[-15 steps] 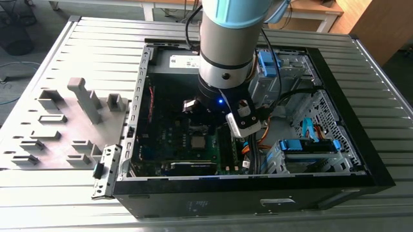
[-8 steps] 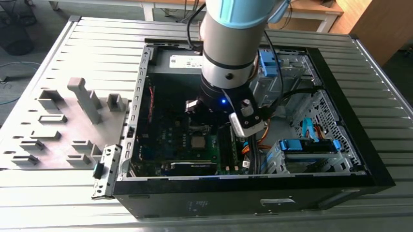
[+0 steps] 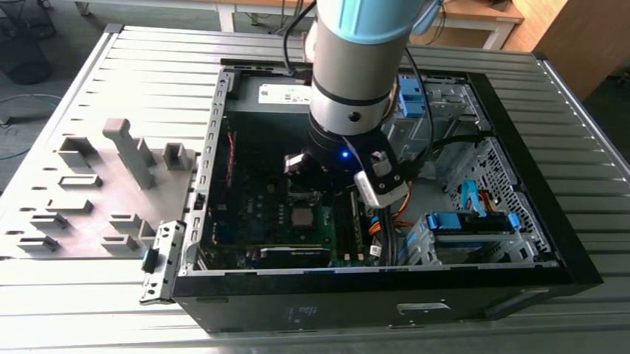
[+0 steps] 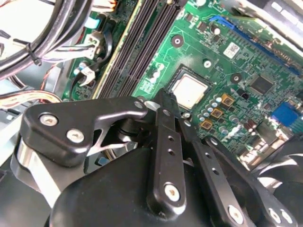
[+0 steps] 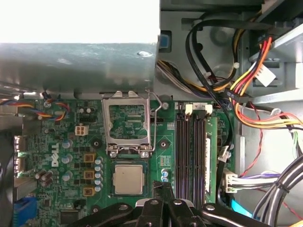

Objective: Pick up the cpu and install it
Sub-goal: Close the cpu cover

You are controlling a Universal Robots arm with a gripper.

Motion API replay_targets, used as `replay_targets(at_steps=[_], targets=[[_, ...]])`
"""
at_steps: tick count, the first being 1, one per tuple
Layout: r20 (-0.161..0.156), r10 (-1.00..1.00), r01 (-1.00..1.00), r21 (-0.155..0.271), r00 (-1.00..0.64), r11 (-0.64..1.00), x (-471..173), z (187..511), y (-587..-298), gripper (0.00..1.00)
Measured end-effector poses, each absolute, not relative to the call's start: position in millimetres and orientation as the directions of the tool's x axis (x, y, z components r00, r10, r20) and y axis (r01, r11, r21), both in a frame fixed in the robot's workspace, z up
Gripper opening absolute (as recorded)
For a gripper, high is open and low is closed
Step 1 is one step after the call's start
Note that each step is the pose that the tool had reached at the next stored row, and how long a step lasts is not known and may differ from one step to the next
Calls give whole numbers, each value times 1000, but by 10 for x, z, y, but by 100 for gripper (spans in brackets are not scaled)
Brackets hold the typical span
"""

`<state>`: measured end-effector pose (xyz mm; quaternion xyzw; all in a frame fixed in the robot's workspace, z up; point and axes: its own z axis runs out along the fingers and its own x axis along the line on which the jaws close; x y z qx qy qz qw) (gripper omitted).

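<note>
Claw nearest lens, fingers pinched together, nothing held. Cpu lies flat on green board, clamp frame flipped open. Claw tip just beside cpu edge, between cpu and memory slots. Exterior view: cpu lower centre.

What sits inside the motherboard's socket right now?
The cpu lies flat in the socket with its metal top bare. The retention frame is swung open beside it. The socket's contacts underneath are covered by the chip.

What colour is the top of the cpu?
Silver-grey; the cpu shows best in the first wrist view.
</note>
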<state>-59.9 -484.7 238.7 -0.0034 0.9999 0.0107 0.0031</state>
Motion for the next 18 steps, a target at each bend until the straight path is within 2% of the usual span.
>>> replay_targets(at_steps=[12,18], targets=[[-7,-153,-153,26,-988,988,-598,2382,-4847,11],[-7,-157,-158,26,-988,987,-598,2383,-4847,11]])
